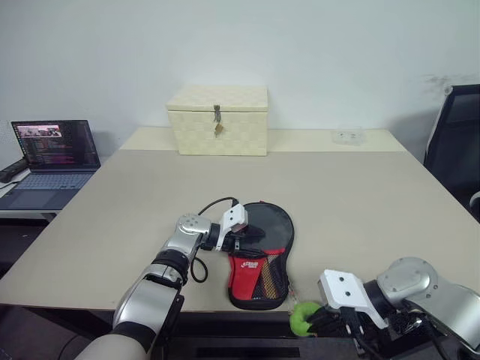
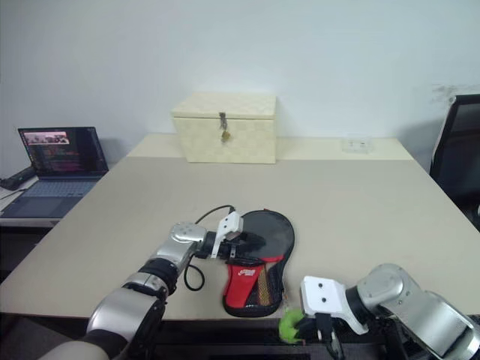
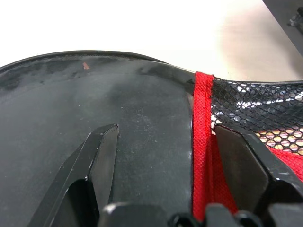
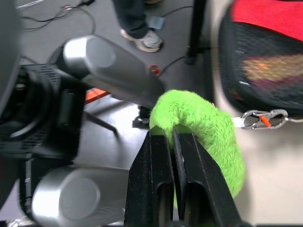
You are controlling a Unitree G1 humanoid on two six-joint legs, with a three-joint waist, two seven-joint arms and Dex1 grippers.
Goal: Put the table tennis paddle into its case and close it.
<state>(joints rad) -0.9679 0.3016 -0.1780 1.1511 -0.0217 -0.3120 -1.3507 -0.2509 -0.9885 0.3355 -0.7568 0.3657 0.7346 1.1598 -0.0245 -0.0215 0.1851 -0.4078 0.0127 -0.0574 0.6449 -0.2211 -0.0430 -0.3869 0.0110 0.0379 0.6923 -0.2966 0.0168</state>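
While the case (image 1: 260, 255) lies near the front edge of the table (image 1: 360, 195), its black rounded part away from the robot and its red mesh end toward it, the head views show the left gripper (image 1: 241, 237) resting on the black part where it meets the red, and the right gripper (image 2: 311, 328) just off the table edge with a fuzzy green pull tag (image 2: 289, 324) at its tips; a cream latched box (image 1: 218, 119) and a laptop (image 1: 52, 161) sit well clear. Seen from the left wrist, the two fingers (image 3: 92, 165) stand wide apart, flat on the case, one on the black panel and one at the red seam, pressing rather than gripping. Seen from the right wrist, the fingers (image 4: 161, 184) are closed tight on the green tag, which joins the case through a small metal clip (image 4: 260, 119). No paddle is visible, so it is probably already inside. This looks like the zipping step: it would go best with the left gripper holding firm near the seam, so the pouch cannot slide, while the right draws the tag smoothly along the zip line, not upward, lest the clip strain or the tag slip.
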